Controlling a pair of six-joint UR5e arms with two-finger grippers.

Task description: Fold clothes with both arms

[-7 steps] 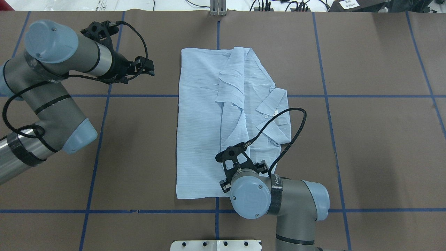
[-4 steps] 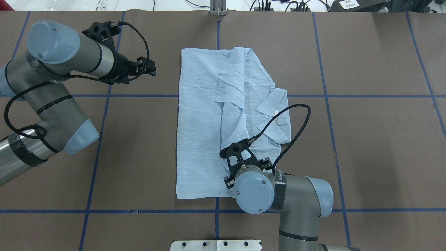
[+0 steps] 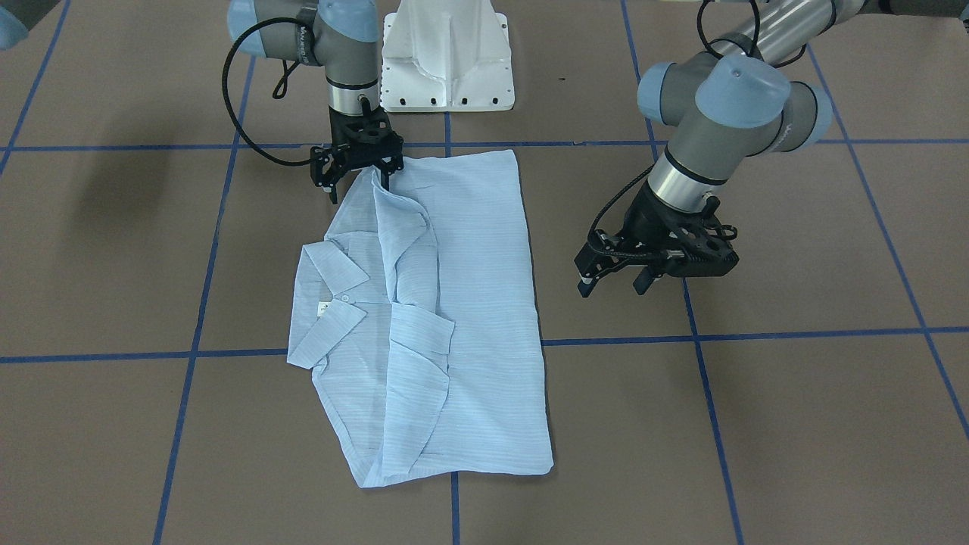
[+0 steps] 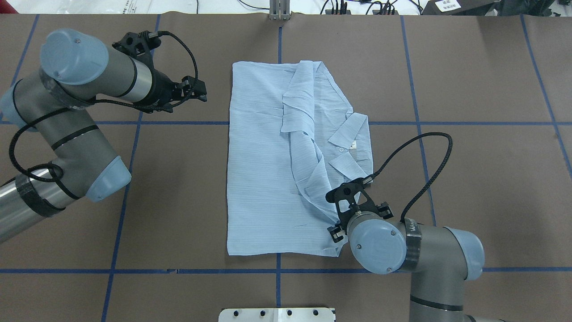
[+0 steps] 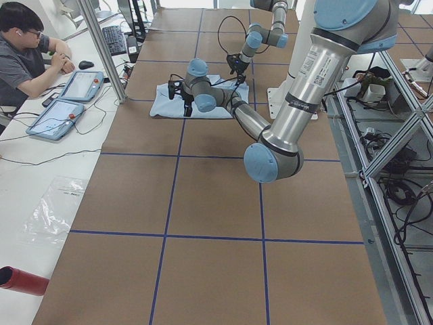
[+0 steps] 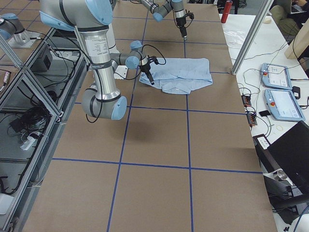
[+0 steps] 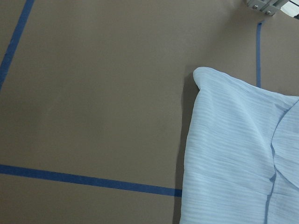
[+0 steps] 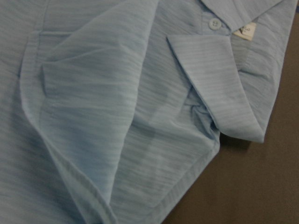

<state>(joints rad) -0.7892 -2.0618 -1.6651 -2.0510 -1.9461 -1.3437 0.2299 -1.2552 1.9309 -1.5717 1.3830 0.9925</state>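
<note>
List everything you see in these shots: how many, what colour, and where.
shirt: one, light blue, partly folded, mid-table.
table: one, brown with a blue tape grid, under the shirt.
pedestal base: one, white, at the robot's table edge.
control tablets: two, grey-framed, on the white side bench.
red cylinder: one, standing on that bench.
person: one, dark top, seated at the bench.
left gripper: one, black, open, over bare table beside the shirt.
right gripper: one, black, at the shirt's robot-side corner; grip unclear.
</note>
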